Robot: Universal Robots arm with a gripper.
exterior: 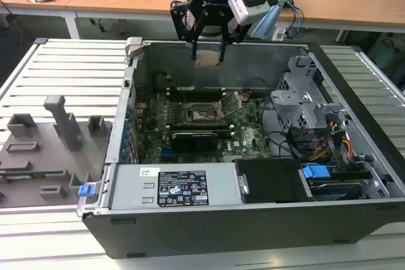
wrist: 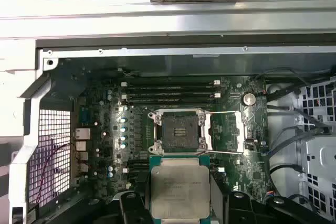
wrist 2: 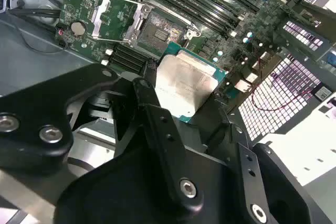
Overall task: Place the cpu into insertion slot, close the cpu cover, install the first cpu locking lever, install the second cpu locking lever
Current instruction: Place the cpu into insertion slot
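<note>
Above the open computer case, the gripper is clamped on the chip by two opposite edges, well clear of the bare socket. It looks light, stiff and slick (probably delicate underneath), so the edges seem the safest hold.

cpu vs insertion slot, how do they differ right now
The cpu has a pale silver-grey top; the insertion slot is dark inside a silvery rim. The cpu is clamped in the claw, up off the board; the insertion slot sits on the board, empty, its cpu cover swung open beside it. Both are square.
</note>
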